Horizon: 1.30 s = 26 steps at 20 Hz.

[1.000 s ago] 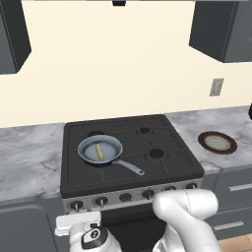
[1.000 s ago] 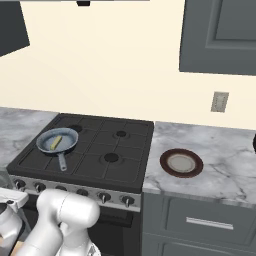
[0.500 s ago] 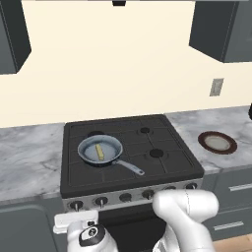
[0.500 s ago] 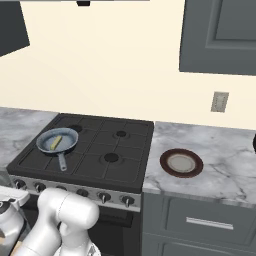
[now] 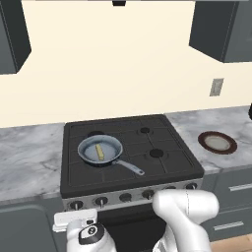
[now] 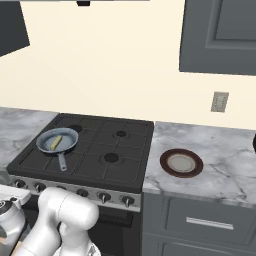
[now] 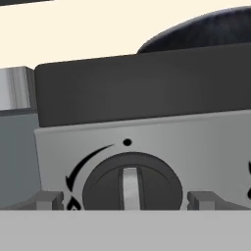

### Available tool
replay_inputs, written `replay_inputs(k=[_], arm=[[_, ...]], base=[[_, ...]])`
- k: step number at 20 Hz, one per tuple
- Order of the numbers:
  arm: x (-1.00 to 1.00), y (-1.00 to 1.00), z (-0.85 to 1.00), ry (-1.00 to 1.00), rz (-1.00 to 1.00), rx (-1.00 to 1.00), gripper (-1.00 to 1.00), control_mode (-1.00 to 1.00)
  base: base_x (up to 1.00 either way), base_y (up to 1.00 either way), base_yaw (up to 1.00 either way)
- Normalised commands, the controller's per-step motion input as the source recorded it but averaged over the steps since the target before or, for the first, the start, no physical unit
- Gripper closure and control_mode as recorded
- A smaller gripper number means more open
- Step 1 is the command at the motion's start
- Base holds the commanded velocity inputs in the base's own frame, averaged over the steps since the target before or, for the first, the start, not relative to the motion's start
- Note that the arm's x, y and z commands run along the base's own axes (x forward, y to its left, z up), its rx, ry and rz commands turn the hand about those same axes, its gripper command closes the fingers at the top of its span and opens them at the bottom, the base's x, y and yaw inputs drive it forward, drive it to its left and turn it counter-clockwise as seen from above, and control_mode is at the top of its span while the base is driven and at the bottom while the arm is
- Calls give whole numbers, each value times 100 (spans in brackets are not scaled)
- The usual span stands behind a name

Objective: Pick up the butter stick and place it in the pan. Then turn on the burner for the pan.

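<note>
The grey-blue pan [image 5: 86, 149] [image 6: 70, 141] sits on the stove's front-left grate, handle pointing toward the front edge. In it lies the pale yellow butter stick [image 5: 100, 152] [image 6: 56, 142]. The pan covers its burner. My gripper [image 5: 75, 213] [image 7: 130, 198] hangs low in front of the stove's control panel, at the leftmost knob [image 5: 76, 204] [image 7: 131, 184]. In the hand view that dark round knob, with its silver bar upright, stands between my two fingertips [image 7: 47, 198]. The gripper is open and holds nothing.
A row of several knobs [image 5: 125, 197] runs along the stove front. Three bare burners [image 5: 156, 153] show on the grates. A dark brown plate [image 5: 217, 142] [image 6: 181, 163] rests on the marble counter [image 6: 225, 165] right of the stove. Grey cabinets hang above.
The hand has risen slightly toward the knob row. The pan, the butter stick and the plate have not moved.
</note>
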Motion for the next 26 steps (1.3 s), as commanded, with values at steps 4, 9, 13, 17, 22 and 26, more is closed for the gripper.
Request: replay_inputs(k=[4,9,13,17,22,26], arm=[[1,0,-4,-2,0,0,-100,-100],[0,2,-1,-4,0,0,100,-100],[0,2,0,-2,0,0,100,-100],[0,0,0,0,0,0,100,-100],[0,0,0,-4,0,0,100,-100],[0,0,0,-5,0,-3,100,-100]], base=[[0,0,0],[0,0,0],[0,0,0],[0,0,0],[0,0,0],[0,0,0]])
